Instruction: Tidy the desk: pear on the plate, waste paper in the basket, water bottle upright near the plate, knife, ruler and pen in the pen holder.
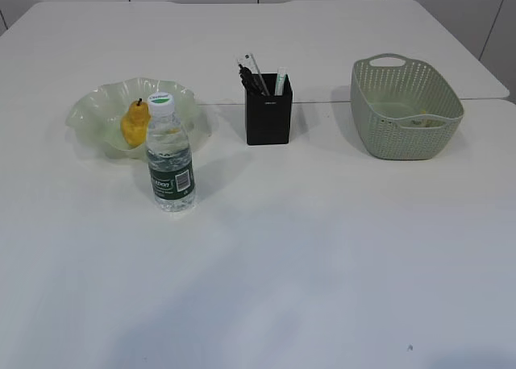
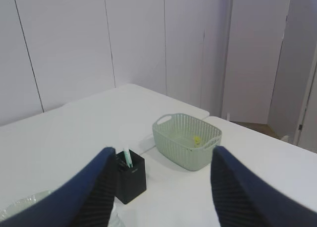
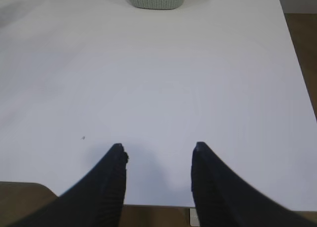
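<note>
Both sets of fingers (image 2: 161, 160) (image 3: 158, 147) gape empty; basket (image 1: 407, 111) holds a small yellow scrap.

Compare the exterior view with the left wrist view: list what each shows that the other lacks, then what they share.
Exterior only: the pear lying on the plate and the water bottle upright in front of it. Left wrist only: the open left gripper, empty, and a small yellow scrap of waste paper inside the basket. Both: the basket, the pen holder with items standing in it, and the white table.
</note>
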